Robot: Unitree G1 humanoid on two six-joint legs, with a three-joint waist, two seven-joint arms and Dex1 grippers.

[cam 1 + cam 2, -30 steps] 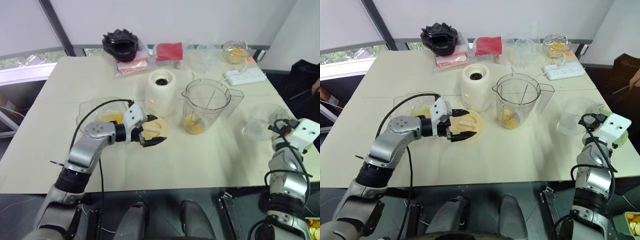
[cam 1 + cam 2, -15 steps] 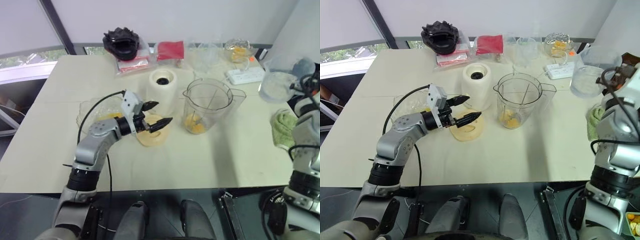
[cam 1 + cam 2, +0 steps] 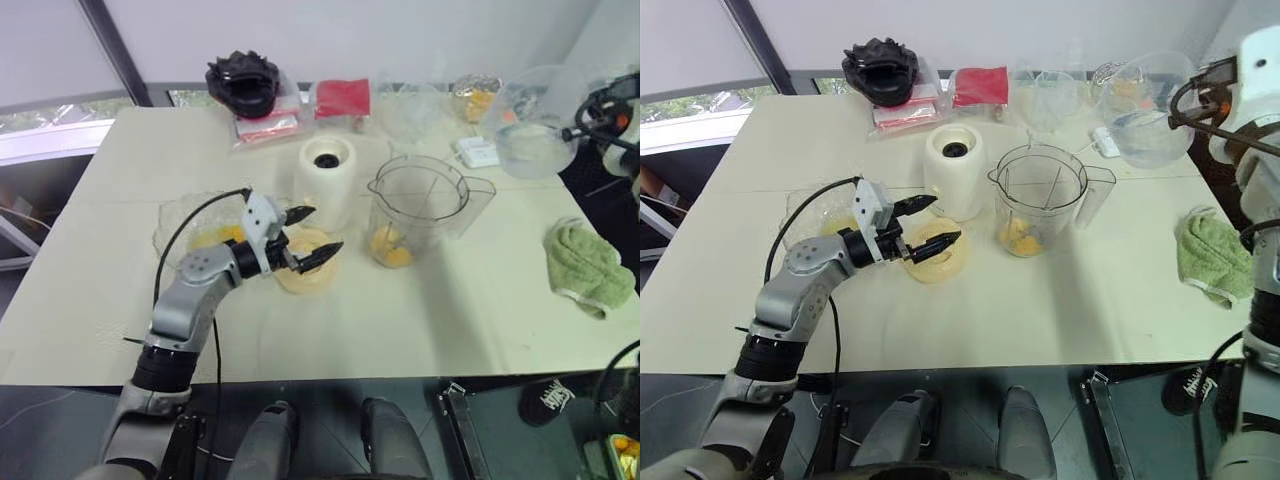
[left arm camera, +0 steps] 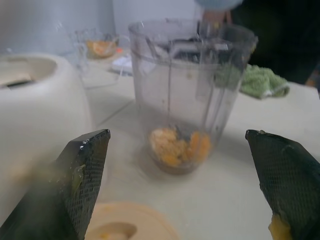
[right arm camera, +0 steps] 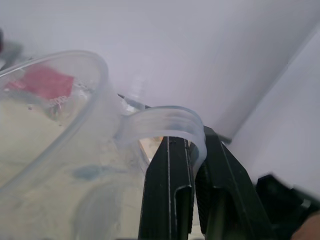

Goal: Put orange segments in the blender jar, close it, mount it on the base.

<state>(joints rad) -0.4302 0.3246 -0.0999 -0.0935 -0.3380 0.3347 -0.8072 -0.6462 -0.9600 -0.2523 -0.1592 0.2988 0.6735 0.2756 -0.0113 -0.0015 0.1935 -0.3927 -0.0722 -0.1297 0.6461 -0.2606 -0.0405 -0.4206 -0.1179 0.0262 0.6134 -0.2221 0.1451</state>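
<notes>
Cream surface (image 3: 420, 310), white wall (image 3: 400, 35) behind its far edge, dark window frame (image 3: 112, 50) and daylit window (image 3: 50, 115) past its far left corner

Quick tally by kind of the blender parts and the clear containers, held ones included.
Blender parts: 3 - blender jar, base, pale-yellow lid
Other clear containers: at least 3 - crinkled bowl, foil-topped container with orange pieces, measuring jug held up by the right end effector
Total: at least 6

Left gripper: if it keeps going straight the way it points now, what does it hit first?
Most likely the blender jar, dead ahead between the open left gripper's fingers. The base sits just off to one side; depth is uncertain.
</notes>
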